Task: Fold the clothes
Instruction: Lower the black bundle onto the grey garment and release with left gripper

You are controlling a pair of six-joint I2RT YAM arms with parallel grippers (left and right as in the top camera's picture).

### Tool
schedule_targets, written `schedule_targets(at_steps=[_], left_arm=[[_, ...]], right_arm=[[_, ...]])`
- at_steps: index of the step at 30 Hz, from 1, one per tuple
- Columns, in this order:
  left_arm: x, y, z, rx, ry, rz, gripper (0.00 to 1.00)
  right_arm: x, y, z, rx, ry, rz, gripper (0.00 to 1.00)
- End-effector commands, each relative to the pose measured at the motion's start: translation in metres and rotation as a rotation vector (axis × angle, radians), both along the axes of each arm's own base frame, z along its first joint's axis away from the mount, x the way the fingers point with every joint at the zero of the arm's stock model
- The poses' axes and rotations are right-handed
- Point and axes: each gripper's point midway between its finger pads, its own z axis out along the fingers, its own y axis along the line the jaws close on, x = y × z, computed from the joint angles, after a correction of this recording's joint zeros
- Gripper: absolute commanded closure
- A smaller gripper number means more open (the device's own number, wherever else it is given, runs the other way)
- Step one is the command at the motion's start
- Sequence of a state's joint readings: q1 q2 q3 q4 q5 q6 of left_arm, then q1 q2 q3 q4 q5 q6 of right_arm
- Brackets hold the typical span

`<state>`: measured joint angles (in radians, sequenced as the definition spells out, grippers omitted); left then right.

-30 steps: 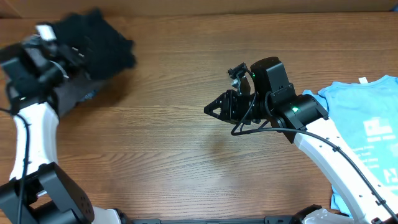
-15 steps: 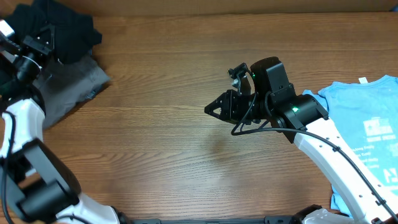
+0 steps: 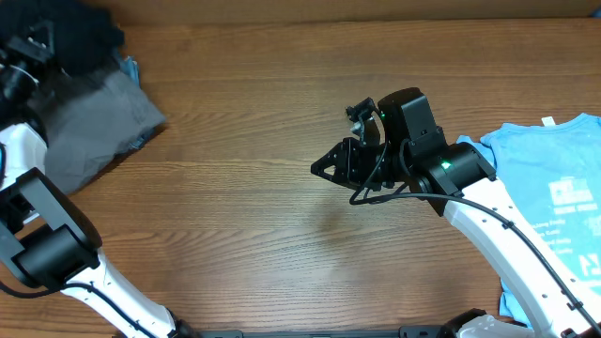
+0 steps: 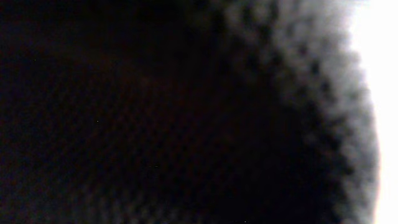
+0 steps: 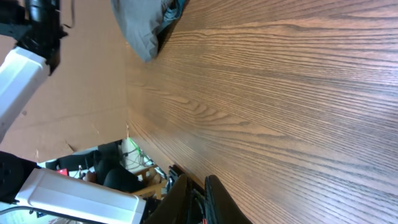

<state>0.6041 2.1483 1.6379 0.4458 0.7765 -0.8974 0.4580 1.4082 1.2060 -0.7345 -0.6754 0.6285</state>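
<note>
Black tee (image 3: 89, 38): held up bunched in left end effector above far-left corner of tabletop (image 3: 244, 235), touching grey garment (image 3: 94, 127). Soft, light, limp; likely sags and drags, so best taken at hem or shoulder seam, not mid-bunch. Left end effector (image 3: 26, 58) amid black cloth; wrist view all dark fabric, jaws nearly closed, gripping it. Blue tee (image 3: 554, 202) flat at right edge. Right end effector (image 3: 317, 169) closed together, empty, over mid-tabletop.
</note>
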Motion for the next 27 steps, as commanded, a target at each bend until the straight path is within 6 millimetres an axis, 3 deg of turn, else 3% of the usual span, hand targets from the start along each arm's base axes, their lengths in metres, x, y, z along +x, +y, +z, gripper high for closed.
schedule_targets(at_steps=[1,3,7,11,15,19,27], left_arm=[[0.009,0.016,0.034,0.038,-0.077,0.056,0.96],[0.014,0.019,0.034,0.036,-0.081,0.069,0.96],[0.022,0.016,0.015,0.076,-0.059,0.065,0.96],[0.026,0.016,-0.032,0.066,0.048,0.044,0.96],[0.024,-0.001,-0.068,0.026,0.113,-0.076,0.96],[0.012,-0.013,-0.077,-0.041,0.163,-0.166,0.96],[-0.019,-0.015,-0.061,-0.062,0.252,-0.195,0.96]], right_arm=[[0.002,0.000,0.002,0.000,-0.009,-0.002,0.88],[0.002,0.000,0.002,0.000,-0.009,-0.002,0.88],[0.001,0.000,0.002,0.001,-0.001,-0.008,0.88],[0.000,0.000,0.001,-0.003,0.010,-0.009,0.88],[-0.001,-0.001,0.000,-0.006,0.015,-0.009,0.89],[-0.001,-0.001,0.000,-0.006,0.015,-0.009,0.88],[-0.001,-0.001,0.000,-0.005,0.012,-0.008,0.88]])
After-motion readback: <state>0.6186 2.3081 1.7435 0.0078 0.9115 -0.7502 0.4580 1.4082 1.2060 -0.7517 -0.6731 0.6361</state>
